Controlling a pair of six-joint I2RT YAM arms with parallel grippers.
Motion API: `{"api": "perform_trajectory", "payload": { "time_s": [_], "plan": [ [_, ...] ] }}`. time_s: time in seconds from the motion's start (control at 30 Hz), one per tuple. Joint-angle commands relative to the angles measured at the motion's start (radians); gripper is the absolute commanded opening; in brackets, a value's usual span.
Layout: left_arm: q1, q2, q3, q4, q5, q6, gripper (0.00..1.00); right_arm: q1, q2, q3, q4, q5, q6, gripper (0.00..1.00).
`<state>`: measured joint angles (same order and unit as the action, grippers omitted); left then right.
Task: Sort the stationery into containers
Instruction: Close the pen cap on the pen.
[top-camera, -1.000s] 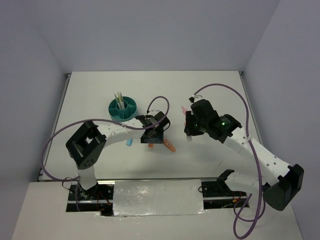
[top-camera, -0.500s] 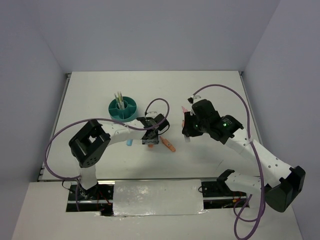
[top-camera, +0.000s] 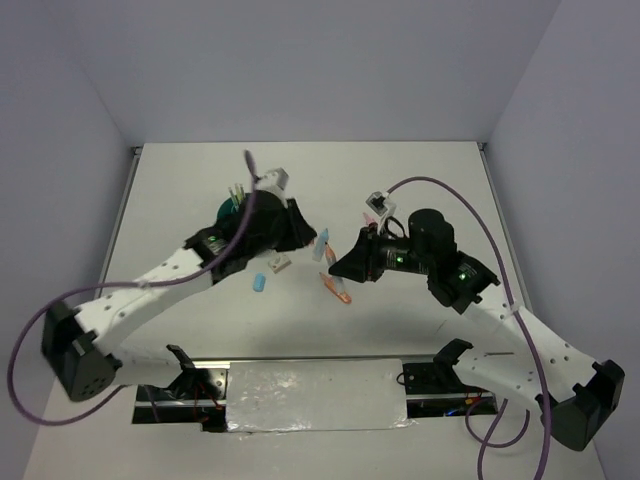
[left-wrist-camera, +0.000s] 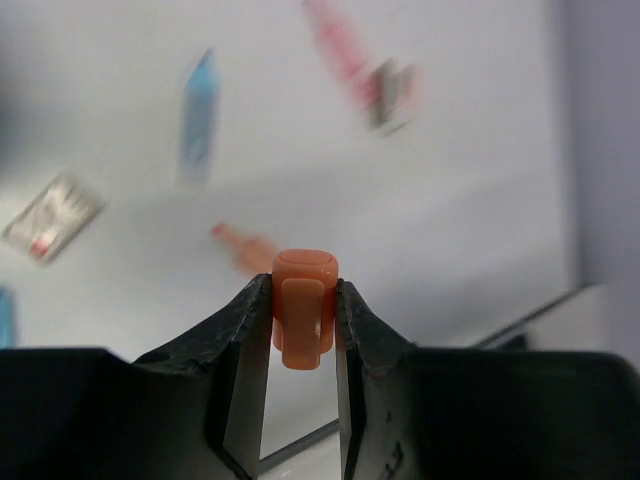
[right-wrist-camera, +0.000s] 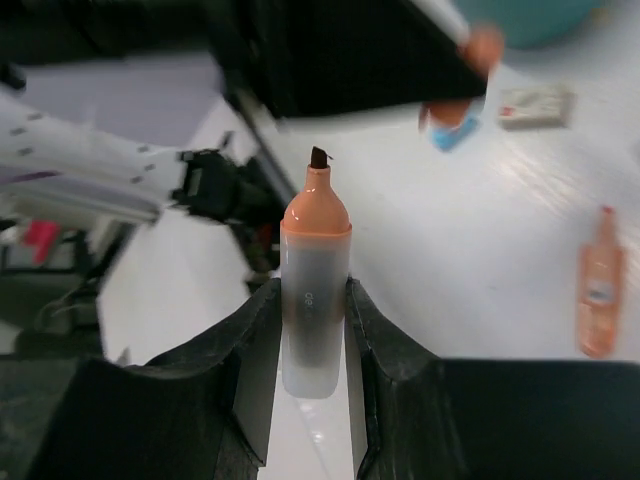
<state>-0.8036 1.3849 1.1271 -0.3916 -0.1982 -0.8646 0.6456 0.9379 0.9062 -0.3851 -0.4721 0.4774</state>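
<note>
My left gripper (left-wrist-camera: 303, 292) is shut on a small orange marker cap (left-wrist-camera: 305, 318) and holds it above the table. My right gripper (right-wrist-camera: 315, 292) is shut on an uncapped orange marker (right-wrist-camera: 315, 270) with a whitish barrel, tip pointing out. In the top view the two grippers are close together mid-table, left (top-camera: 320, 242), right (top-camera: 337, 268). The teal organizer (top-camera: 226, 209) sits mostly hidden behind my left arm, with thin pens standing in it. On the table lie an orange marker (top-camera: 339, 290), a blue marker (left-wrist-camera: 199, 115), a pink marker (left-wrist-camera: 342, 45), a blue eraser (top-camera: 259, 283) and a whitish-tan piece (top-camera: 279, 264).
The loose items lie in a cluster under and between the two grippers. White walls bound the table at the left, back and right. The arm bases and a foil-covered strip (top-camera: 315, 395) are at the near edge.
My left arm has straightened and lifted its gripper and closed it on the orange cap. My right gripper has swung left and higher with the marker, towards the left gripper.
</note>
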Motion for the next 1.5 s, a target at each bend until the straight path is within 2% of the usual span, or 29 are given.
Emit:
{"api": "perform_trajectory", "payload": {
  "time_s": [0.0,0.03,0.07,0.1,0.2,0.3,0.47,0.63,1.0,1.3,1.47],
  "plan": [
    [0.047,-0.196,-0.006,0.268,0.126,0.067,0.02,0.003,-0.077,-0.101,0.423,-0.267,0.212,0.00],
    [0.063,-0.272,-0.027,0.413,0.164,0.070,0.03,0.003,-0.096,-0.130,0.612,-0.314,0.269,0.00],
    [0.072,-0.306,-0.073,0.489,0.202,0.067,0.03,0.005,-0.094,-0.179,0.702,-0.339,0.384,0.00],
    [0.078,-0.354,-0.088,0.544,0.270,0.059,0.04,0.009,-0.088,-0.194,0.870,-0.362,0.433,0.00],
    [0.084,-0.403,-0.107,0.651,0.330,0.039,0.04,0.025,-0.042,-0.182,0.980,-0.408,0.523,0.00],
    [0.098,-0.409,-0.108,0.706,0.406,0.004,0.03,0.052,-0.036,-0.133,0.921,-0.387,0.475,0.00],
    [0.103,-0.420,-0.130,0.790,0.447,-0.074,0.01,0.055,-0.021,-0.084,0.874,-0.375,0.423,0.00],
    [0.103,-0.429,-0.124,0.772,0.448,-0.073,0.00,0.055,-0.027,-0.087,0.878,-0.367,0.417,0.00],
    [0.103,-0.437,-0.116,0.772,0.457,-0.093,0.00,0.051,-0.024,-0.030,0.721,-0.307,0.294,0.00],
    [0.103,-0.469,-0.145,0.795,0.445,-0.120,0.00,0.031,-0.005,-0.035,0.747,-0.287,0.291,0.00],
    [0.103,-0.471,-0.159,0.833,0.450,-0.146,0.00,0.022,0.007,-0.046,0.824,-0.299,0.317,0.00]
  ]
}}
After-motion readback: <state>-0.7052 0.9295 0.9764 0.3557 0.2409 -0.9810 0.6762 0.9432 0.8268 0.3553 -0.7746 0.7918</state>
